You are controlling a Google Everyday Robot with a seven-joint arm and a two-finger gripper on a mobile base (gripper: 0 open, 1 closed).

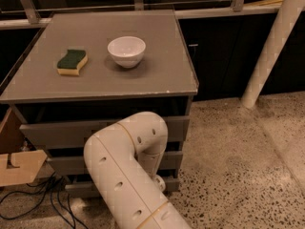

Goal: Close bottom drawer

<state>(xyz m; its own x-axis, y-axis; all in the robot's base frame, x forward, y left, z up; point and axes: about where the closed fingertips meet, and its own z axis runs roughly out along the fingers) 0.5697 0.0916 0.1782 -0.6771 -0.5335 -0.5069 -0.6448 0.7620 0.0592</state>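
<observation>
Speckled stone floor (238,151) fills the lower right of the frame. A grey cabinet (157,75) stands at centre left against dark cupboards, and a white post (274,46) slants up in the upper right.

The robot's white arm (119,175) rises from the bottom centre and bends at a rounded elbow in front of the cabinet. From there it turns down again, so it covers the middle of all three drawer fronts. The gripper (159,182) is low in the frame, just right of centre, at the height of the lowest front and close against it. Only a small rounded white part of it shows beside the forearm. I cannot tell how far open it is, or whether it touches or holds anything.

The bottom drawer (78,188) is the lowest and slimmest of the three grey fronts. It shows as a thin flat strip just above the floor, seen on either side of the arm. Its front looks plain grey and level, and the arm hides its middle. How far it stands out from the cabinet cannot be judged from this angle. Above it lie the middle drawer (66,165) and the taller top drawer (57,133).

On the cabinet top, a green and yellow sponge (72,62) lies at upper left. A white bowl (126,50) stands upright to its right, apart from it. Black cables (33,194) trail on the floor at lower left, under a light brown wooden piece (16,168).
</observation>
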